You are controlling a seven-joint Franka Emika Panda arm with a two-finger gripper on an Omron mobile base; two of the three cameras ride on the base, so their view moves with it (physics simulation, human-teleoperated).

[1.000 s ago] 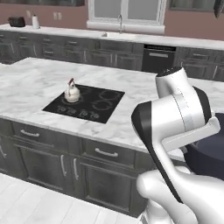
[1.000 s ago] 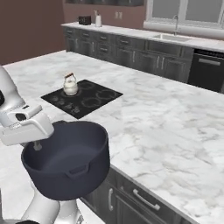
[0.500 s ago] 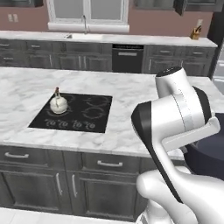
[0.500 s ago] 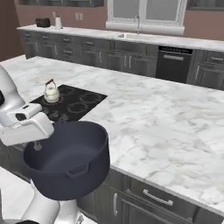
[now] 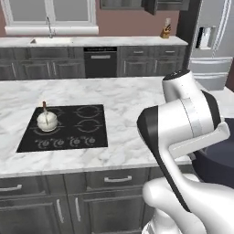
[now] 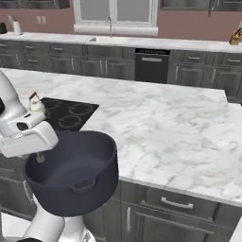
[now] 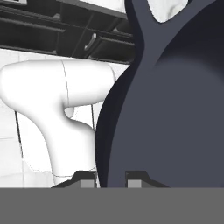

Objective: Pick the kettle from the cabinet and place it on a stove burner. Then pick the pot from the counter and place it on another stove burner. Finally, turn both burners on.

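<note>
No readable writing or brand marks anywhere that we can make out; the knob markings on the cooktop are too small to tell.

Going left to right in the left base view: we've got the kettle (image 5: 46,119) sitting upright on the front-left burner of the black glass cooktop (image 5: 87,137), its wood-topped handle standing up. The cooktop is set into the white marble counter (image 5: 123,98) of the island. Further back there's a sink faucet (image 5: 48,25) under the window, a dishwasher (image 5: 101,61) in the dark base cabinets, a knife block (image 5: 165,31) on the rear counter, and a steel fridge (image 5: 211,43) at far right.

Our arm (image 5: 183,123) is bent up close to the base at the lower right of that view, with the navy pot (image 5: 218,162) tucked just behind it, off the counter edge.

In the right base view the pot (image 6: 75,172) hangs in the air in front of the island's cabinets, its rim higher than the countertop and well apart from the cooktop (image 6: 66,113), tilted a little so we see into it. The kettle (image 6: 35,105) peeks out just behind the arm's wrist.

In the hand view the gripper (image 7: 110,180) is pinched narrow on the pot (image 7: 170,113) wall, one finger each side of the rim, so we're holding it.
</note>
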